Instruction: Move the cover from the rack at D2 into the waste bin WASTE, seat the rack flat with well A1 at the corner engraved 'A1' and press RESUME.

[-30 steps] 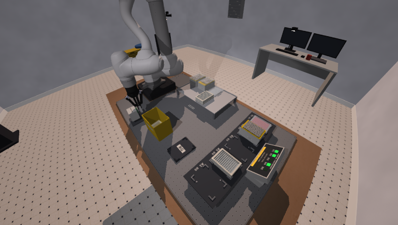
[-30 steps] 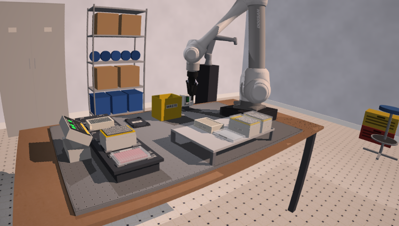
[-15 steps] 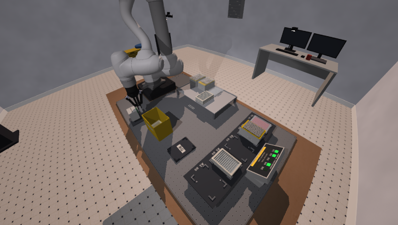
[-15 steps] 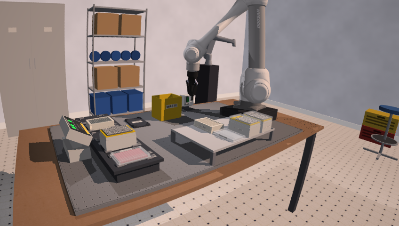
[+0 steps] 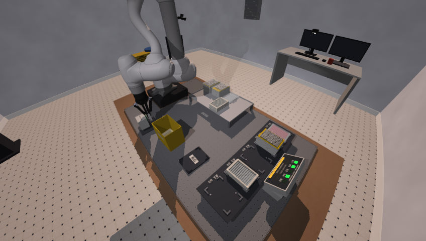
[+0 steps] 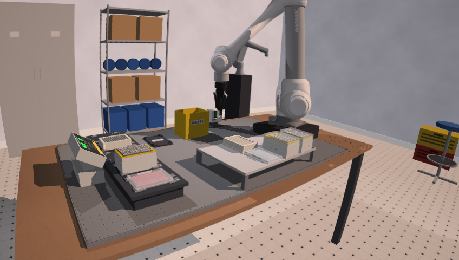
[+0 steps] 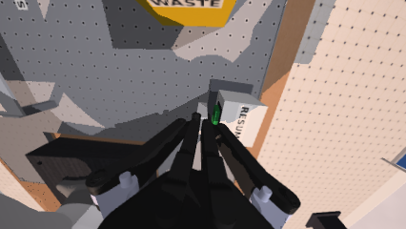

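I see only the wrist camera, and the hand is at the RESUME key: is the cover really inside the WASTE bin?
Observer: Yes. The top view shows a pale flat piece lying inside the WASTE bin, below its rim.
Operator: And the rack at D2?
Observer: The tip rack shows bare tips with no cover, and it looks level inside its brackets.
Operator: Is the panel's strip lit?
Observer: Yes, the strip on the panel shows orange, while the shut, empty hand points at the RESUME key.
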`<state>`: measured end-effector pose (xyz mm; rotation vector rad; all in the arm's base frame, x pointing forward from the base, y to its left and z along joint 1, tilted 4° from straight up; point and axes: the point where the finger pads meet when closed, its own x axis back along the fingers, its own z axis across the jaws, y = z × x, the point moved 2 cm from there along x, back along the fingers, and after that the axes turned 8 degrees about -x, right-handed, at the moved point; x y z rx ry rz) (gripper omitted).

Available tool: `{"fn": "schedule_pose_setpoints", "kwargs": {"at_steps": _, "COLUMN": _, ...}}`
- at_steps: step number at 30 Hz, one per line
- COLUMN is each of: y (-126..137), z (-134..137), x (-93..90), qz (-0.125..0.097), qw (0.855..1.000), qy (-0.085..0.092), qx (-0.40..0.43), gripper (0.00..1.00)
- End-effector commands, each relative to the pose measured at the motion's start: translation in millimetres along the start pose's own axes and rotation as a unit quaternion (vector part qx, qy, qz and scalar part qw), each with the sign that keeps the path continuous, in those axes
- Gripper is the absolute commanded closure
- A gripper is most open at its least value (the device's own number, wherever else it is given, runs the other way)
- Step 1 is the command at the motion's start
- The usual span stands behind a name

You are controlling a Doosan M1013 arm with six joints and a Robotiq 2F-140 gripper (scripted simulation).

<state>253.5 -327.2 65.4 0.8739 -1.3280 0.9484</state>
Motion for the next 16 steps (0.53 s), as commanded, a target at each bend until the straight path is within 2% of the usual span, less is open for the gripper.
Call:
{"fn": "schedule_pose_setpoints", "kwargs": {"at_steps": 1, "y": -3.7, "z": 3.8, "x": 0.6, "qz": 0.003, "qw": 1.000, "qy": 0.001, "qx": 0.000, "gripper": 1.00}}
{"fn": "schedule_pose_setpoints", "kwargs": {"at_steps": 16, "y": -4.4, "z": 8.7, "x": 0.6, "qz": 0.003, "qw": 1.000, "qy": 0.001, "qx": 0.000, "gripper": 1.00}}
